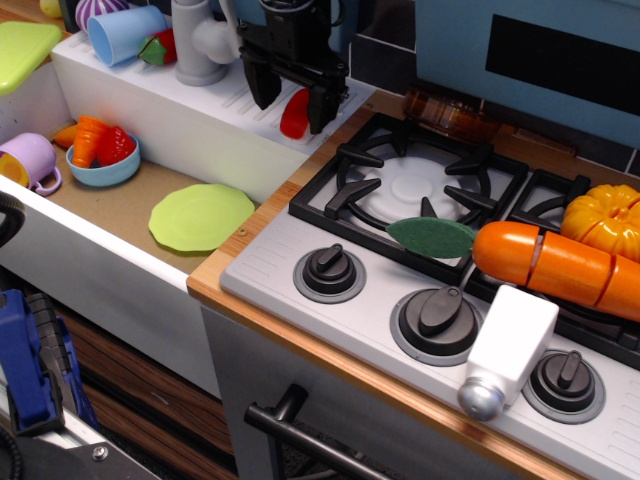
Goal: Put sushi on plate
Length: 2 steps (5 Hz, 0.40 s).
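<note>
The sushi (295, 114), a small glossy red piece, lies on the white ridged ledge (200, 110) behind the sink. My black gripper (291, 102) hangs over it with its jaws apart. The sushi shows between the two fingers, close to the right finger (320, 108). I cannot tell whether that finger touches it. The light-green round plate (202, 216) lies flat on the sink floor, below and to the left of the gripper, with nothing on it.
A blue bowl (104, 165) with orange and red toys and a lilac cup (30, 160) sit left of the plate. A grey faucet (195, 40) stands left of the gripper. The stove (420, 190) to the right holds a green leaf, an orange carrot (555, 265) and a white bottle (505, 350).
</note>
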{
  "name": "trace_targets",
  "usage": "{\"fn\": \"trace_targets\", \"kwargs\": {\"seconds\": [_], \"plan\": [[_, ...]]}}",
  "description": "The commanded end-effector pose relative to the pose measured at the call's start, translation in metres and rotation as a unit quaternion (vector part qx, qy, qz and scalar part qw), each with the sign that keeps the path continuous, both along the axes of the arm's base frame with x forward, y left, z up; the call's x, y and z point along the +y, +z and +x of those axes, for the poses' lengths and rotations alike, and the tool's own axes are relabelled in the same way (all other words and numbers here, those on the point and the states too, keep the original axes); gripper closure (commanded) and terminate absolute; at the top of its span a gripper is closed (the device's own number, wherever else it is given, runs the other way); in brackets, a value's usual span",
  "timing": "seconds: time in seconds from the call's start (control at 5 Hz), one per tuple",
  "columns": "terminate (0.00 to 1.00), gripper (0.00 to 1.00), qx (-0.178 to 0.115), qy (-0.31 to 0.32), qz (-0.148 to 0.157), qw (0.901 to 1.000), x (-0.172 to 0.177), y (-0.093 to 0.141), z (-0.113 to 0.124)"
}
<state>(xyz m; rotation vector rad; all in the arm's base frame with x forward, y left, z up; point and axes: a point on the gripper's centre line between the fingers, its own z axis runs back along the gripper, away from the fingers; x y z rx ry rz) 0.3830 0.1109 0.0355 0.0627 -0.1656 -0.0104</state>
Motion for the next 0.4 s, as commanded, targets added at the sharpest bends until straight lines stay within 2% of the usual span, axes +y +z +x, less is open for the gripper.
{"fn": "trace_targets", "kwargs": {"seconds": [0.0,0.2], "plan": [[0.00,0.00,-0.027,-0.006,-0.002,0.9996,0.005,0.014,0.017],[0.00,0.00,-0.034,0.005,-0.011,0.9994,0.001,0.004,0.022]]}}
